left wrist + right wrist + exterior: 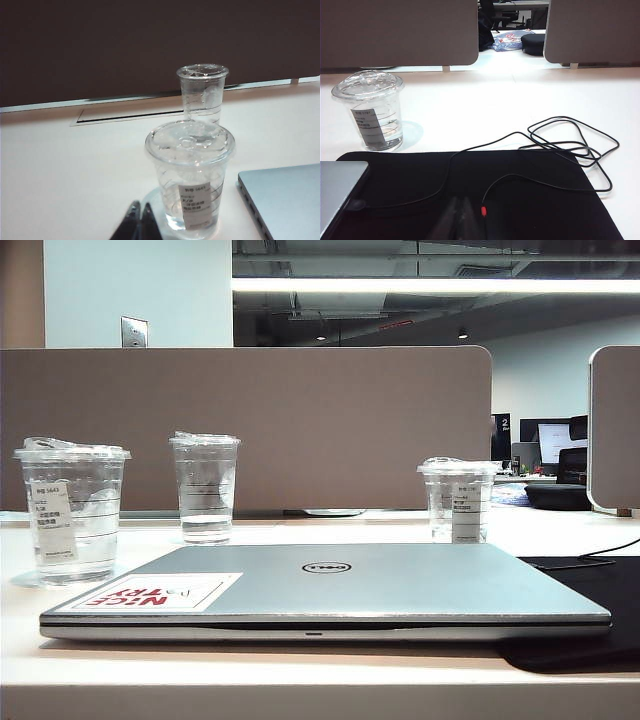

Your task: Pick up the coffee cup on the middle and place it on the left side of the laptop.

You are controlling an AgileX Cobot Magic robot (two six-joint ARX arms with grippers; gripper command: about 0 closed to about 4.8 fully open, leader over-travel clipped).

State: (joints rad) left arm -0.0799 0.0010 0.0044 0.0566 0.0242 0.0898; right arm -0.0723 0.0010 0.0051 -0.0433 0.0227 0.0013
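The lidded, clear coffee cup (70, 515), white-stickered and holding a little water, stands left of the closed laptop (330, 590) on the desk (300, 680), while left claw (139, 223) and right claw (460, 215) hang shut, empty.

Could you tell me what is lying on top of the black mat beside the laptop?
On the black mat lies a looped black cable with a red-tipped end. The laptop overlaps one corner, hiding the mat beneath. The shut right gripper hovers over it.
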